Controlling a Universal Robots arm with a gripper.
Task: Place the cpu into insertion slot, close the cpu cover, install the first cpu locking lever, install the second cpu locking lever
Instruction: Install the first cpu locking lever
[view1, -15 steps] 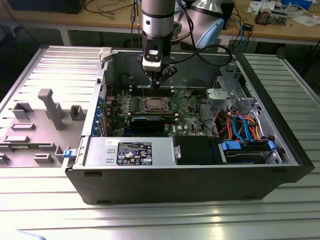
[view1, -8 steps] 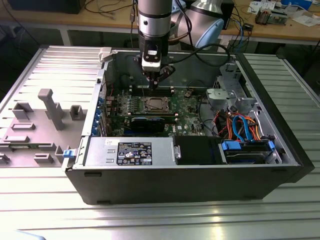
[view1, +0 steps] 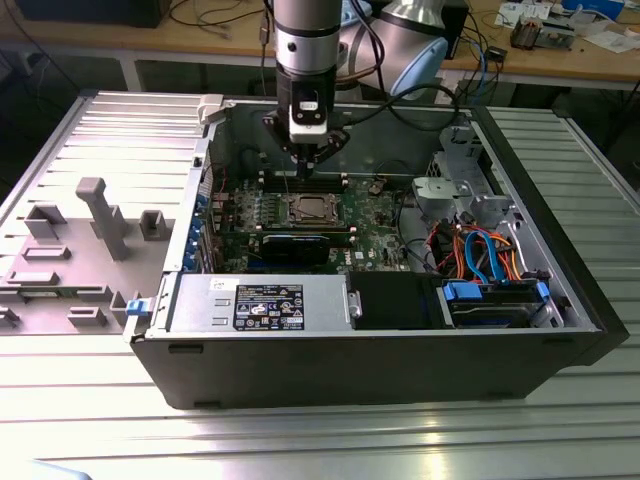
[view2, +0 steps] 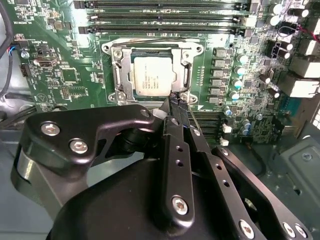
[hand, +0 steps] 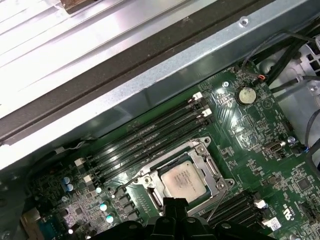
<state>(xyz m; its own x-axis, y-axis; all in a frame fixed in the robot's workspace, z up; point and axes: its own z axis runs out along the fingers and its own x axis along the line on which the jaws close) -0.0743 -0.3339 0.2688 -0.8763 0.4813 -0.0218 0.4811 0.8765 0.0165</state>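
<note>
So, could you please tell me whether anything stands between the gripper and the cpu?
Nothing visible does. In the second wrist view the gripper hangs right at the edge of the cpu cover, whose frame lies around the cpu, leaving the chip's metal top bare through its window.

Light was uneven. Glare streaked the ribbed table (view1: 420, 440) far from the gripper (view2: 172, 102); the circuit board (hand: 227, 107) beneath it shone.
</note>
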